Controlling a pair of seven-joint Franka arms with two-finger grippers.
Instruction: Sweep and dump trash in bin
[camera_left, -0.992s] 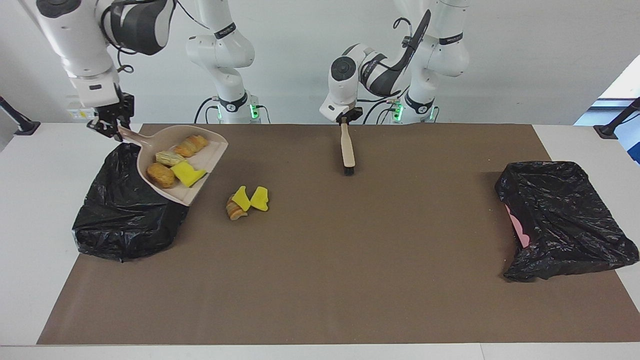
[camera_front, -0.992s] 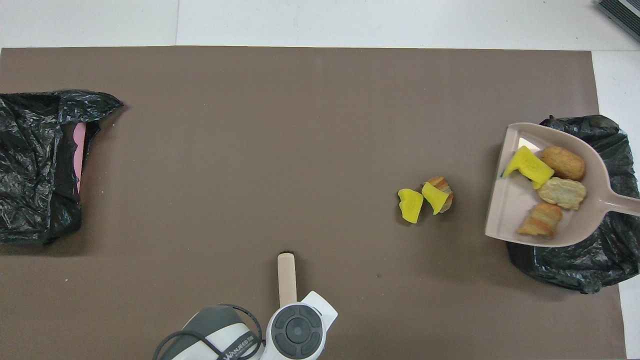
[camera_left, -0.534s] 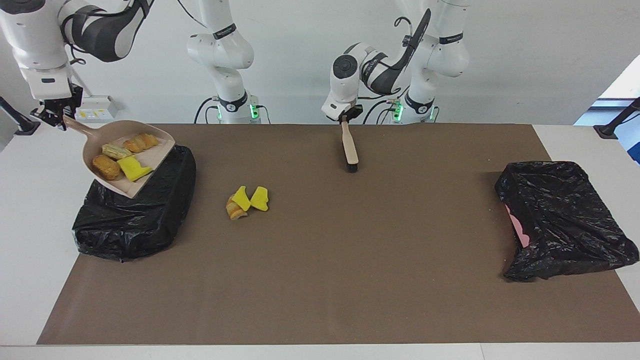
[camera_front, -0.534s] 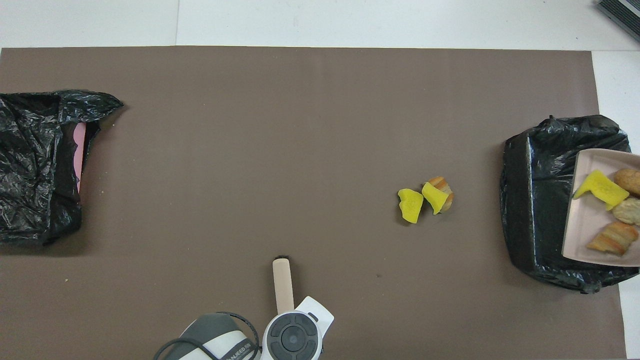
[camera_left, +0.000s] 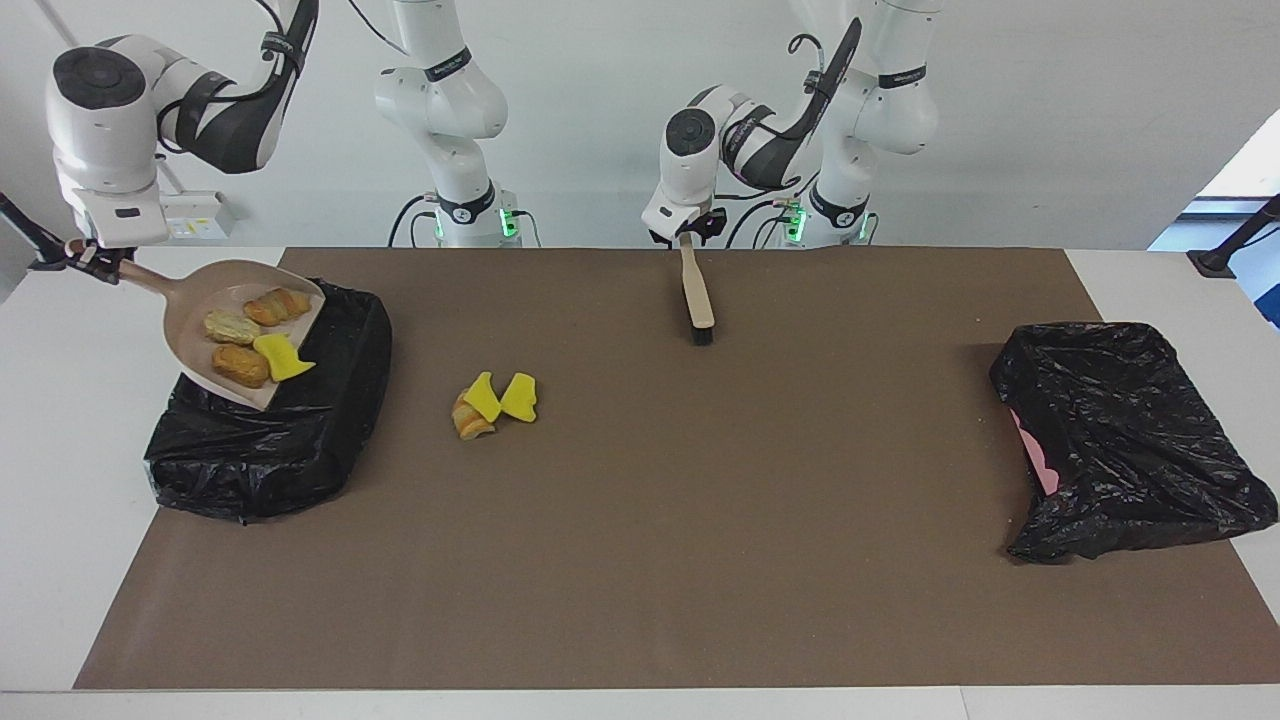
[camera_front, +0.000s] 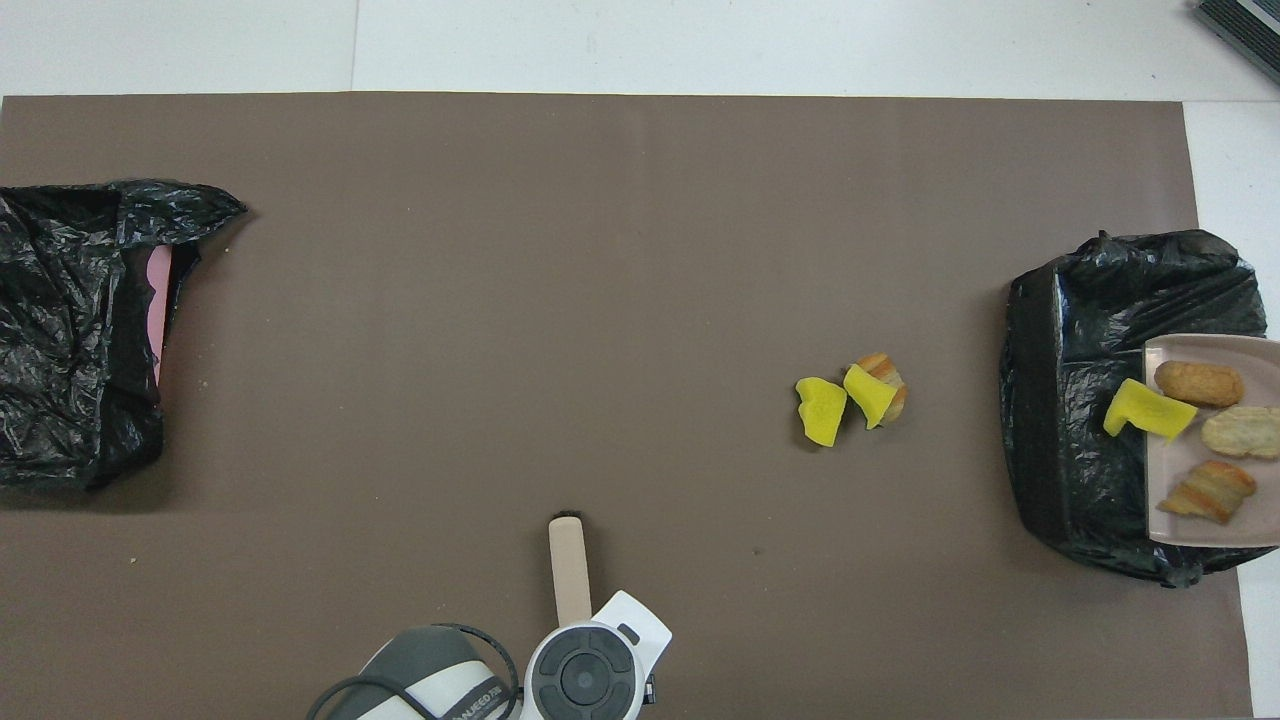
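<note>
- Left gripper (camera_left: 686, 235): parked over the robots' edge of the surface (camera_left: 700, 560), at the top of the brush (camera_left: 697, 295) handle. The brush leans with its bristles down on the mat and has barely shifted. You can't tell whether the jaws grip the handle or have let go; in the overhead view the wrist covers them.
- Right gripper (camera_left: 88, 262): jaws clenched on the dustpan (camera_left: 185, 300) handle. It has swung out over the bin (camera_left: 300, 440) at the right arm's end and tipped the pan lip-down.
- Trash (camera_left: 240, 345): four pieces are in the pan. The yellow scrap (camera_left: 283, 358) has slid to the lip and hangs over the edge; the three tan ones lie spread higher up the pan. My read: the dump is starting and nothing has dropped yet.
- Loose scraps (camera_left: 495, 403): two yellow and one tan lie on the mat, unmoved, farther from the robots than the brush. They need another sweep pass.
- Second bin (camera_left: 1120, 430), at the left arm's end: untouched.
- Hard to see: the overhead view cuts off the pan handle and the right gripper. The inside of the bin under the pan isn't readable. The tan loose scrap is half-covered by yellow. A pink patch (camera_front: 158, 310) shows in the second bin; you can't identify it.
</note>
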